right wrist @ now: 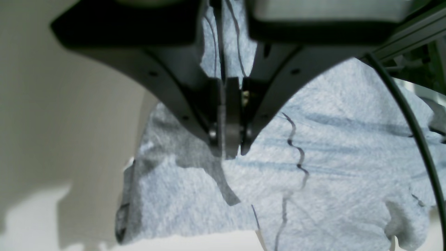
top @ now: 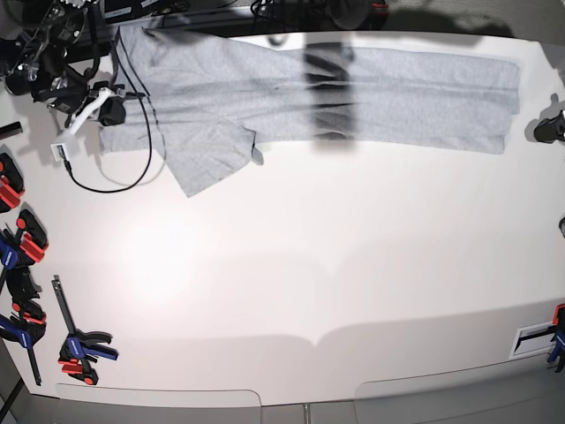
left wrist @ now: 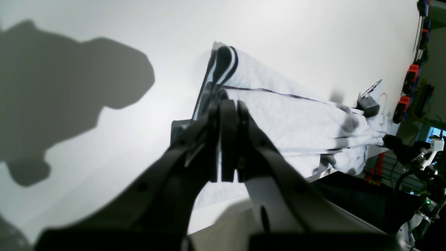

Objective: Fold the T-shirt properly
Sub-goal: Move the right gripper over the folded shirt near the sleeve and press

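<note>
This is a robotics lab or workshop. A broad, plain white table [top: 291,265] fills the base view, with red-and-black bar clamps [top: 78,346] lined along its left edge. A black cable [top: 146,132] loops across one corner toward robot hardware [top: 53,62], and a lit monitor [left wrist: 437,132] glows beyond the table's edge.

White table [top: 291,265], bright glare, clamps [top: 26,256] at edge

The light heather-grey cotton T-shirt [top: 265,88] looks soft, fuzzy and matt; the smooth white table [top: 309,265] has a faint sheen.
</note>
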{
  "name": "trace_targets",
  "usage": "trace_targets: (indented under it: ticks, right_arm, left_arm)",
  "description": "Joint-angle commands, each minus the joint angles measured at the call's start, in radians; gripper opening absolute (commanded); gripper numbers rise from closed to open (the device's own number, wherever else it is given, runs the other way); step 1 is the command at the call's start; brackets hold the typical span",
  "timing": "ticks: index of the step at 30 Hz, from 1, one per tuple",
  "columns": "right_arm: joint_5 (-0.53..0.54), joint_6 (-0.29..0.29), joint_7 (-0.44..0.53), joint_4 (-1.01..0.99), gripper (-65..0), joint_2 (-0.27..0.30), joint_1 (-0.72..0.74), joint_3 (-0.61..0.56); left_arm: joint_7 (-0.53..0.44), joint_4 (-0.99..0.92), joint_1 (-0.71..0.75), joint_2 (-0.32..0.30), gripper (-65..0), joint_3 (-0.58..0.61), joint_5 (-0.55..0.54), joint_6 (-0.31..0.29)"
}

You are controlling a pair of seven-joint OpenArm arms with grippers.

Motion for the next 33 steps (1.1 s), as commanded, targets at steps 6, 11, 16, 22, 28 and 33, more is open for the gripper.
trace_targets:
  ticks: [6, 11, 16, 22, 28, 33]
  right_arm:
    - [0.014, 0.009, 0.018, 0.017, -65.0, 0.019, 0.006, 0.009]
    - [0.014, 0.008, 0.035, 0.018, -44.8, 0.019, 0.006, 0.009]
    - [0.057, 0.007, 0.041, 0.029, -44.9, 0.025, 0.009, 0.012]
    - [0.172, 0.009, 0.102, 0.099, -44.9, 0.019, 0.023, 0.041]
    - [0.03, 0.009, 0.214, 0.072, -44.9, -0.054, 0.152, 0.027]
    - [-0.131, 0.008, 0.293, -0.027, -44.9, -0.106, 0.262, -0.043]
  left_arm:
    - [0.001, 0.013, -0.013, -0.039, -65.0, -0.006, -0.022, -0.006]
    - [0.001, 0.013, -0.013, -0.039, -65.0, -0.006, -0.022, -0.006]
    - [0.001, 0.013, -0.013, -0.039, -65.0, -0.006, -0.022, -0.006]
    - [0.001, 0.013, -0.013, -0.039, -65.0, -0.006, -0.022, -0.006]
    - [0.001, 0.013, -0.013, -0.039, -57.5, -0.006, -0.022, -0.006]
    - [-0.018, 0.013, -0.013, -0.039, -52.8, -0.006, -0.022, -0.006]
